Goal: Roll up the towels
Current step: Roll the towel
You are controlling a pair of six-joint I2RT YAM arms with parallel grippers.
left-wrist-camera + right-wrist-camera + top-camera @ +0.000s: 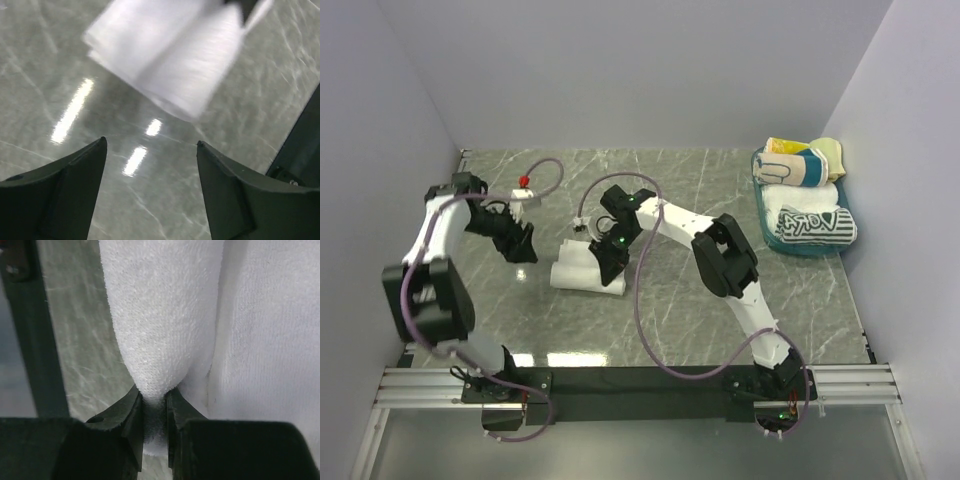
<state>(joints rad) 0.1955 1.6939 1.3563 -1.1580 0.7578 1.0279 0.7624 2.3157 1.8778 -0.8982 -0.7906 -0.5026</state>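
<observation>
Left gripper (pixel 520 245) sits left of the white towel (pixel 588 272), a bit farther back, not touching it. Jaws wide apart and nothing between them. Left wrist view agrees: left gripper (pixel 150 145) with both dark fingers (pixel 75 195) spread over bare marble table (pixel 60 75), and the white towel (pixel 165 55) ahead of the tips, blurred, clear of them. The white towel is a partly rolled or folded bundle lying on the grey marble table (pixel 710 300); its exact layering is hard to tell from above. Right gripper (pixel 610 262) is right on the white towel, at its right part, coming down from the far side. Right wrist view shows the right gripper (pixel 155 400) nearly closed, pinching a rounded fold of the white towel (pixel 165 315) between the pads; more terry cloth fills the frame to the right of that fold. A purple cable (pixel 645 320) loops along the right arm, on the near side of the white towel. Far right of the white towel and farther back, by the wall, is a teal tray (pixel 767 218) with finished rolls in it: a striped towel roll (pixel 798 166) at the tray's far end and a printed towel roll (pixel 812 223), white with dark lettering, at its near end, a plain white towel roll between the two.
</observation>
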